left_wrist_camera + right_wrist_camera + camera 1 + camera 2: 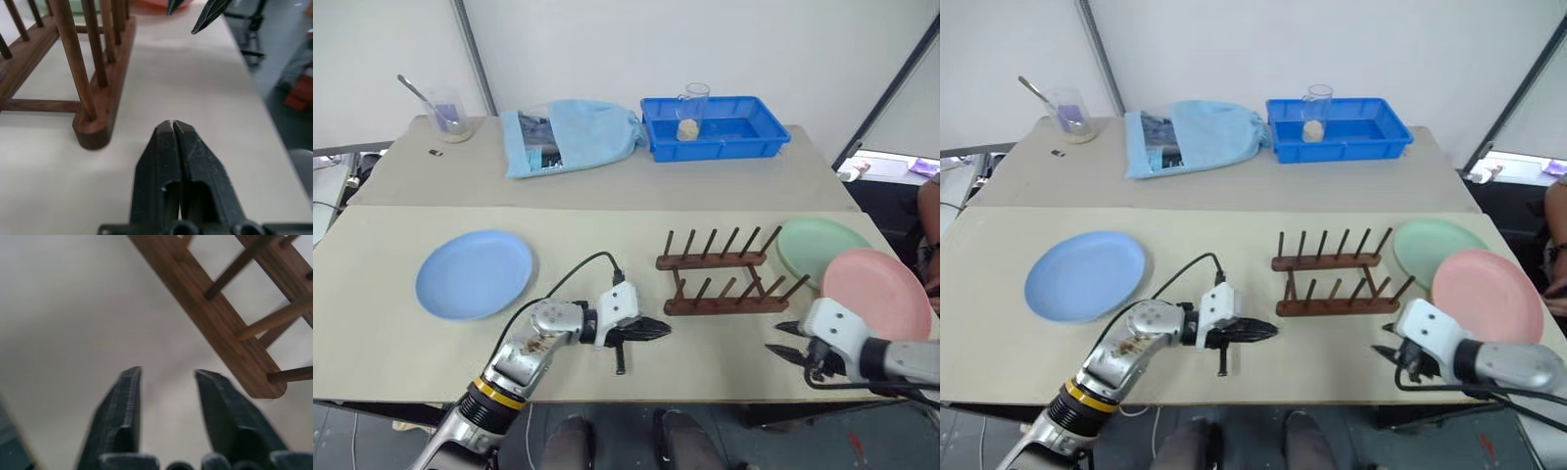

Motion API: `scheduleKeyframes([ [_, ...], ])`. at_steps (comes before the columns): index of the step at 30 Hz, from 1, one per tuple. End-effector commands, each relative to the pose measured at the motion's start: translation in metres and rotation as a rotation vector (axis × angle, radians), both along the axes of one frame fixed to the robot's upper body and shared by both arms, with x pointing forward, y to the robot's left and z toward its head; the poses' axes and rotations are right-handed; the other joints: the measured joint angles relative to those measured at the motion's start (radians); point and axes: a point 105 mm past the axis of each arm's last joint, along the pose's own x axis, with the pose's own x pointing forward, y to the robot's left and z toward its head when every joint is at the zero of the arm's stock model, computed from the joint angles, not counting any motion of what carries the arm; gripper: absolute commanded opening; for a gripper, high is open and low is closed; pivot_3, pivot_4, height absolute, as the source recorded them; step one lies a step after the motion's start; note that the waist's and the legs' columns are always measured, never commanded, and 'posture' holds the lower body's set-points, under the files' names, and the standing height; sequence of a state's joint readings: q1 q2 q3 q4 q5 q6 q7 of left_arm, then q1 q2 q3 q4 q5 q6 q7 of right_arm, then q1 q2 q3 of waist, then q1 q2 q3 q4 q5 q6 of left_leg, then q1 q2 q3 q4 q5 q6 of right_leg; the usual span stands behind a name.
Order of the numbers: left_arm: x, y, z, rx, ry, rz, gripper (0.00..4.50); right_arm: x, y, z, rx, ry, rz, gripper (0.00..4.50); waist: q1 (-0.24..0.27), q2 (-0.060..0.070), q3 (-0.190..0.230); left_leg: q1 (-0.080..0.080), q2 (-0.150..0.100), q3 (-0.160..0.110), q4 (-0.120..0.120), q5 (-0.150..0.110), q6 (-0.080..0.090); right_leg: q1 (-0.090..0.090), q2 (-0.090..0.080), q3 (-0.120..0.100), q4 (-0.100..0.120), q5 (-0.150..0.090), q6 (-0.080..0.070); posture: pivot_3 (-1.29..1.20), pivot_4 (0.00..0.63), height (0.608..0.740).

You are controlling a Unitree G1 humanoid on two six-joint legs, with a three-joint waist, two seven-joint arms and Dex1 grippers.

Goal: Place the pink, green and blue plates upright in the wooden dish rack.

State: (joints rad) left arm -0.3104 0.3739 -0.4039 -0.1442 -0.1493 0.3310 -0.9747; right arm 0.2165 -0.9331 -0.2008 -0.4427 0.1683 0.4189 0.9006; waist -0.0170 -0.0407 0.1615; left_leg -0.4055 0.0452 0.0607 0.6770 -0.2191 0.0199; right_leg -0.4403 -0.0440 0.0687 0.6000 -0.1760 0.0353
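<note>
The wooden dish rack (724,274) stands with nothing in its slots at the middle of the table. The blue plate (475,274) lies flat at the left. At the right the green plate (813,245) lies flat, and the pink plate (876,291) lies partly over its near side. My left gripper (664,330) is shut on nothing, low over the table just left of the rack's near rail (98,122). Close to the pink plate's near-left rim, my right gripper (167,372) is open with nothing between its fingers and points toward the rack's near right end (254,377).
At the back stand a deep blue tray (759,145) with a glass beaker (693,110) in it, a light blue cloth bag (573,137) and a measuring cup with a spoon (448,116). The table's front edge runs just below both grippers.
</note>
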Motion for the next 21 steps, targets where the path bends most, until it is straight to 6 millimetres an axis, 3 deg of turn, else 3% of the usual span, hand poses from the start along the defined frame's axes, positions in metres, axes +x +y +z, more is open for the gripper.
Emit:
scheduleKeyframes([
  [1, 0.002, -0.013, -0.003, 0.007, -0.045, 0.063, 0.0, 0.016, 0.001, -0.004, -0.029, -0.041, -0.01, 0.6, 0.0, 0.0, 0.0, 0.0, 0.0, 0.0, -0.001, 0.0, 0.0, 0.0, 0.001, 0.0, 0.001, 0.0, 0.0, 0.0, 0.15, 0.737],
  [3, 0.009, -0.018, -0.008, 0.014, -0.064, 0.114, 0.0, 0.026, 0.002, -0.008, -0.038, -0.053, -0.019, 0.03, 0.002, 0.0, 0.0, 0.0, 0.0, -0.001, -0.001, 0.0, 0.0, -0.001, 0.001, 0.0, 0.004, 0.0, 0.0, 0.0, 0.15, 0.737],
  [10, 0.044, -0.02, -0.008, 0.015, -0.158, 0.268, 0.0, 0.053, 0.006, -0.011, -0.047, -0.118, -0.029, 0.03, 0.003, 0.0, 0.0, 0.0, -0.001, -0.002, 0.001, 0.0, 0.001, 0.0, 0.001, 0.0, 0.005, 0.0, 0.0, 0.0, 0.15, 0.737],
  [14, 0.063, -0.021, -0.001, 0.002, -0.209, 0.319, 0.0, 0.07, 0.007, -0.003, -0.047, -0.181, -0.037, 0.03, 0.0, 0.0, 0.0, 0.001, -0.002, -0.002, 0.001, 0.0, 0.001, 0.0, 0.001, 0.001, 0.006, 0.0, 0.0, 0.0, 0.15, 0.737],
  [21, 0.075, -0.029, 0.005, -0.014, -0.246, 0.317, 0.0, 0.086, 0.007, 0.001, -0.065, -0.218, -0.03, 0.03, 0.002, 0.0, 0.0, 0.001, -0.002, -0.002, 0.001, 0.0, 0.001, -0.001, 0.001, 0.001, 0.009, 0.0, 0.0, 0.0, 0.15, 0.737],
])
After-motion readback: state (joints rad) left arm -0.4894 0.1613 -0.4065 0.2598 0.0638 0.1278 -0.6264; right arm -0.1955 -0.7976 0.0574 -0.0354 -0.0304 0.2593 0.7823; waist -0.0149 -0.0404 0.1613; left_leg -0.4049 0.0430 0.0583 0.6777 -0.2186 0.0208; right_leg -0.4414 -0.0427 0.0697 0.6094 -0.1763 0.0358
